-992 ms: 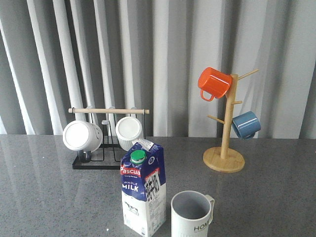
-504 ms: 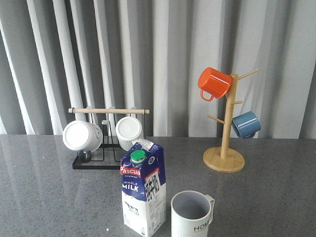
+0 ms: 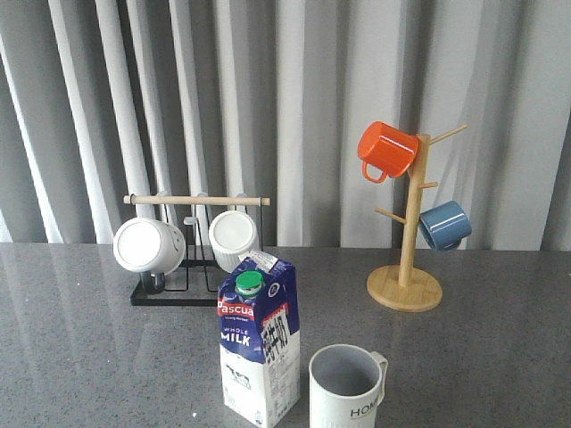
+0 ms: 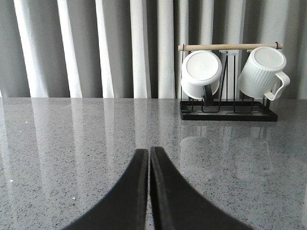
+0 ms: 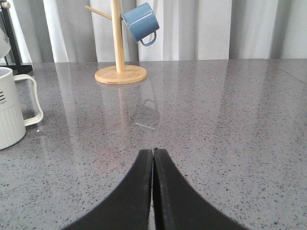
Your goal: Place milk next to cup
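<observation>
1. Spanning every view is one grey speckled desk (image 3: 89,357), with pale pleated curtains (image 3: 294,107) behind it.
2. One wooden mug tree (image 3: 406,267) stands at the far right of the desk, carrying two mugs: one orange mug (image 3: 386,150) high up and one blue mug (image 3: 444,225) lower down.
3. One black wire rack (image 3: 178,290) with a wooden bar stands at the far left, holding two white mugs (image 3: 148,245).
4. One milk (image 3: 259,343) carton stands upright near the front edge, green cap on top.
5. One cup (image 3: 346,385) lettered "HOME" stands just beside the milk, on its right, with a narrow gap between them.
6. Two hands show only in the wrist views: the left hand (image 4: 148,155) and the right hand (image 5: 153,155), each with fingers pressed together, holding nothing, above bare desk.
</observation>
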Robot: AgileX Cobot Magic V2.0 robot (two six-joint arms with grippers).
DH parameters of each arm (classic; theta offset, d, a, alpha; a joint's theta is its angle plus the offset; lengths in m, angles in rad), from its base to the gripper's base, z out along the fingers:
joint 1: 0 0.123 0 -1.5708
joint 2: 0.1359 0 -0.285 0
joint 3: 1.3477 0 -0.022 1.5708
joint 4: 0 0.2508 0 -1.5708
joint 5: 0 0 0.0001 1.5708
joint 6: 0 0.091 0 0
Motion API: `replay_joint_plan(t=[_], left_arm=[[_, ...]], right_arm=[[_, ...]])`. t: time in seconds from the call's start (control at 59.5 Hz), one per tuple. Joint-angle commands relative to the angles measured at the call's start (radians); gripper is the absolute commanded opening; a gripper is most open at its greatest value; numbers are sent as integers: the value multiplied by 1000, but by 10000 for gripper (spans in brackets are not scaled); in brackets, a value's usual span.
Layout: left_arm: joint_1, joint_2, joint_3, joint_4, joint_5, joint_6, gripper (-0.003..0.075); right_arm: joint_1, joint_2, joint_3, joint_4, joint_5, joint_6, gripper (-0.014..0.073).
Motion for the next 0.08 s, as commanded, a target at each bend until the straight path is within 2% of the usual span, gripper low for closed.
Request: replay_joint_plan(t=[0.0,0.067], left_arm=[[0,-11,-21,-1,-80,-1,-6],[0,-11,-21,-1,-80,-1,-6]], right_arm=[[-4,-12,10,-13,-66,0,-6],[-4,-12,10,-13,-66,0,-6]])
